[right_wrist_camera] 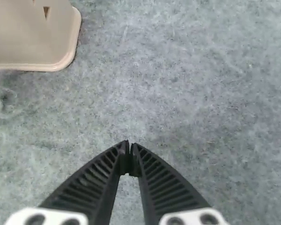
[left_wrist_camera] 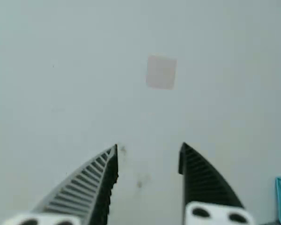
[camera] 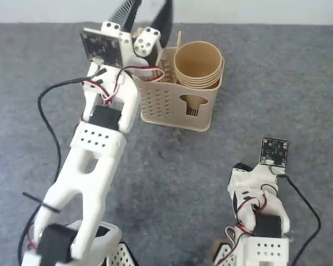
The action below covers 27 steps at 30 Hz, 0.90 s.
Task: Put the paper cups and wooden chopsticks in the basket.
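The left arm [camera: 94, 160] stretches from 7 o'clock up to 12 o'clock in the high view, wrist raised. Its left fingers [left_wrist_camera: 91, 183] are spread, with a clear gap between the tips. The right arm [camera: 258, 205] sits folded at 5 o'clock, its right fingers [right_wrist_camera: 100, 180] pressed together at the tips and pointing down.

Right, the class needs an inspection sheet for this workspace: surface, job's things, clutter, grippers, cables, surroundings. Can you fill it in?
Surface: grey felt-like mat, flat.
Job's things: stacked brown paper cups and a thin wooden chopstick stand inside the beige perforated plastic basket.
Clutter: a teal item at the far right edge.
Grippers: left gripper open, raised, facing the wall; right gripper shut, low over the mat.
Cables: black cable loops beside the left arm.
Surroundings: pale wall with a small square patch.
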### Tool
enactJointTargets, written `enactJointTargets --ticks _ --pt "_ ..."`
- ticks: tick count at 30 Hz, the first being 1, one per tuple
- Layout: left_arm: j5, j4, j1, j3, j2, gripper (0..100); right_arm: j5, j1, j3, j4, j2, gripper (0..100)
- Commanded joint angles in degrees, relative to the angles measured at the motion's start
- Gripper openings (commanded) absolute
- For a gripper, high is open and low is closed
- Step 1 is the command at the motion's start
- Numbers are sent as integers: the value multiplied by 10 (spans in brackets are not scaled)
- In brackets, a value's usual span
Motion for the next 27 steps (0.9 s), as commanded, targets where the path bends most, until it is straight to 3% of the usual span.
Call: enactJointTargets --ticks 1,6,10,12,23,27 --pt "-2 122 2 -2 -95 253 9 2 11 0 -8 8" --pt "-2 240 -9 12 -195 219 9 -8 11 0 -8 8" --pt "-1 309 -26 78 -307 96 9 -7 11 0 -8 8" --pt "-4 315 -28 133 -375 6 9 -7 11 1 -8 8" --pt "-2 316 -151 466 -778 11 5 -10 11 6 -9 8" --pt "-2 317 -200 567 -862 11 5 -9 11 6 -9 8"
